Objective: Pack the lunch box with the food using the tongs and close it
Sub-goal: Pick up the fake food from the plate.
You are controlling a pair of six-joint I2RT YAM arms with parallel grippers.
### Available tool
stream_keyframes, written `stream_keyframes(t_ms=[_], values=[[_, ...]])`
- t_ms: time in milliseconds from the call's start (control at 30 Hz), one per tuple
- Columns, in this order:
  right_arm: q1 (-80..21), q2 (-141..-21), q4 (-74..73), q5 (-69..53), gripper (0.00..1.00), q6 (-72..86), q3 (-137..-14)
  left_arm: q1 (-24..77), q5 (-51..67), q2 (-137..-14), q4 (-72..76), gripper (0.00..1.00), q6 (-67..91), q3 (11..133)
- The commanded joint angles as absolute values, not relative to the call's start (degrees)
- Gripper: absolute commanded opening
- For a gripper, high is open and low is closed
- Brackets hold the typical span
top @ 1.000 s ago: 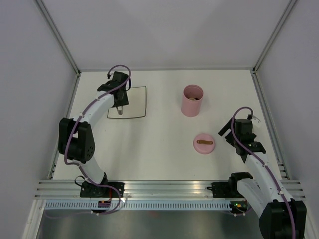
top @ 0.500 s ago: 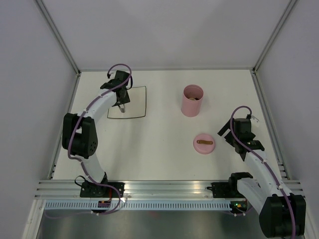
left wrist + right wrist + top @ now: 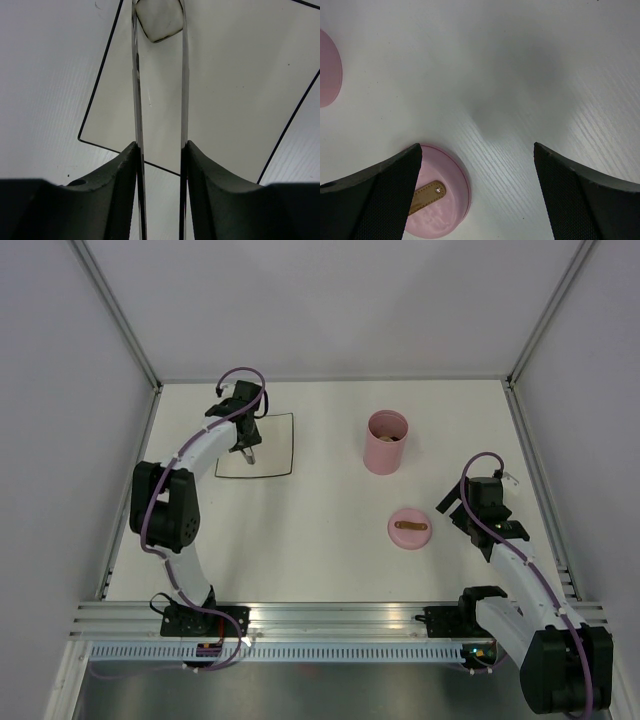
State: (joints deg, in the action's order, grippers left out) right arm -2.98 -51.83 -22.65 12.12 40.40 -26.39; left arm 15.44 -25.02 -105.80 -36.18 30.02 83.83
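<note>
My left gripper (image 3: 160, 150) (image 3: 244, 432) is shut on the silvery tongs (image 3: 136, 100), one thin arm pressed against each finger. Between the tong tips sits a piece of food (image 3: 159, 19), a white cube with dark edges, touching both arms over the plate (image 3: 235, 90). The tong tips (image 3: 249, 454) point down at the plate (image 3: 275, 430). The pink lunch box (image 3: 386, 441) stands uncovered at the middle right, with something pale inside. Its pink lid (image 3: 409, 528) (image 3: 445, 200) with a brown handle lies flat on the table. My right gripper (image 3: 477, 146) (image 3: 480, 520) hangs open just right of the lid, holding nothing.
The flat white plate has a thin black rim and lies at the back left. A curved pink edge of the lunch box (image 3: 327, 70) shows at the left of the right wrist view. Grey walls enclose the table on three sides.
My left gripper has shifted slightly toward the back of the plate and squeezed the tongs narrower. The right arm has barely moved.
</note>
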Motion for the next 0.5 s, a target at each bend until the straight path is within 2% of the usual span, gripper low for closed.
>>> stream_keyframes(t_ms=[0, 200, 467], values=[[-2.7, -51.9, -20.6, 13.0, 0.98, 40.4, -27.9, 15.0, -25.7, -106.5, -33.0, 0.42, 31.2, 86.2], [-2.7, -51.8, -20.7, 13.2, 0.98, 40.5, -27.9, 15.2, -24.2, -103.7, -32.5, 0.27, 27.4, 85.9], [-2.8, -52.3, -22.5, 14.8, 0.98, 44.1, -27.4, 17.9, -16.5, -92.4, -34.2, 0.24, 18.9, 87.8]])
